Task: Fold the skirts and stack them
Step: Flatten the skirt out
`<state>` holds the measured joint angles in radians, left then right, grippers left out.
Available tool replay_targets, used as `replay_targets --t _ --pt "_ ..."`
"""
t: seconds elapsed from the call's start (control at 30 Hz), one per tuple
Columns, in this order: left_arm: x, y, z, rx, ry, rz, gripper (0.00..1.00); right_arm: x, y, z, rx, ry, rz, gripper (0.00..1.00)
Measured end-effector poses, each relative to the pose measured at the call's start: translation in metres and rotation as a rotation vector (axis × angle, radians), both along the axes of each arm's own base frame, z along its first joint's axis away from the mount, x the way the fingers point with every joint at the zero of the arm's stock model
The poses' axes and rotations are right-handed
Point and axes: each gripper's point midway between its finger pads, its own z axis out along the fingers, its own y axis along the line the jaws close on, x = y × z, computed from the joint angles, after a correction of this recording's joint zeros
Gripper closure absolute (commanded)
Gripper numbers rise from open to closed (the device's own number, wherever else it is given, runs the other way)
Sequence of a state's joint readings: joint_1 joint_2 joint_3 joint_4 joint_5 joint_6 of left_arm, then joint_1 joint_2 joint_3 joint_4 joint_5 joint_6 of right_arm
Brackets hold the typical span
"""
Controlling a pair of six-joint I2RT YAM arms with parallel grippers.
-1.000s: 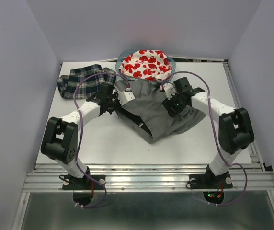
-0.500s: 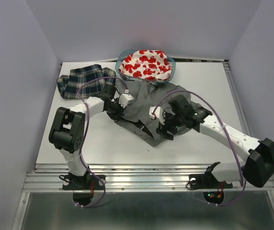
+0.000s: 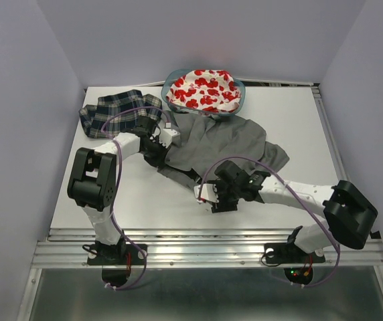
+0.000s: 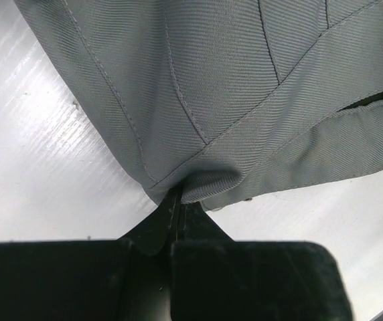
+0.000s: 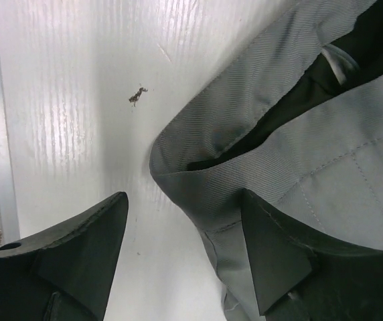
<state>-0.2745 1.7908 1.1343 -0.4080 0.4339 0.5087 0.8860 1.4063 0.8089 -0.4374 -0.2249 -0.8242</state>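
The grey pleated skirt [image 3: 226, 142] lies spread in the middle of the table. My left gripper [image 3: 163, 152] is shut on that skirt's left edge; in the left wrist view the jaws [image 4: 177, 200] pinch a fold of the grey cloth [image 4: 245, 80]. My right gripper [image 3: 217, 200] stands open at the skirt's near corner. In the right wrist view its fingers [image 5: 91, 241] straddle the waistband corner [image 5: 245, 154], with the right finger resting on the cloth. The plaid skirt [image 3: 114, 110] lies crumpled at the back left. The red-print skirt [image 3: 201, 90] fills the basket.
The teal basket [image 3: 240, 90] stands at the back centre, touching the grey skirt's far edge. The white table [image 3: 111, 200] ends in metal rails along its near edge [image 3: 205, 244]. A small dark speck [image 5: 136, 95] lies on the table beside the right gripper.
My right arm has swung from the skirt's right side down to its near corner, and its jaws have opened wider. The left gripper has drawn the skirt's left edge slightly toward the table's near edge.
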Motion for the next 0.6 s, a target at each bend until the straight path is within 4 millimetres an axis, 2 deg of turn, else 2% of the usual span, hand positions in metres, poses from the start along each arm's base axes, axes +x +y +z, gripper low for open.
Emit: replay_targets --t 0.03,0.13,0.17,0.27,0.47,0.53,0.6 --pt "-0.001 0.000 0.000 -0.001 0.004 0.002 1.00 0.001 0.000 -0.004 -0.011 -0.010 0.008 0.45" --pt "-0.002 0.000 0.000 -0.005 0.013 0.007 1.00 0.011 -0.003 -0.010 -0.030 -0.073 0.003 0.56" --pt "-0.003 0.001 0.000 -0.009 0.020 0.012 1.00 0.014 -0.004 -0.011 -0.033 -0.092 0.003 0.72" --pt "-0.004 0.004 0.000 -0.014 0.031 0.025 1.00 0.021 -0.009 -0.010 -0.044 -0.141 -0.005 0.99" --pt "-0.006 0.012 0.003 -0.013 0.046 0.055 1.00 0.032 -0.014 0.026 -0.004 -0.243 -0.053 0.99" --pt "-0.009 0.014 0.010 -0.011 0.043 0.055 1.00 0.048 -0.011 0.065 0.069 -0.282 -0.116 0.99" --pt "-0.011 0.016 0.026 -0.010 0.010 0.044 1.00 0.066 -0.013 0.101 0.149 -0.331 -0.184 0.99"
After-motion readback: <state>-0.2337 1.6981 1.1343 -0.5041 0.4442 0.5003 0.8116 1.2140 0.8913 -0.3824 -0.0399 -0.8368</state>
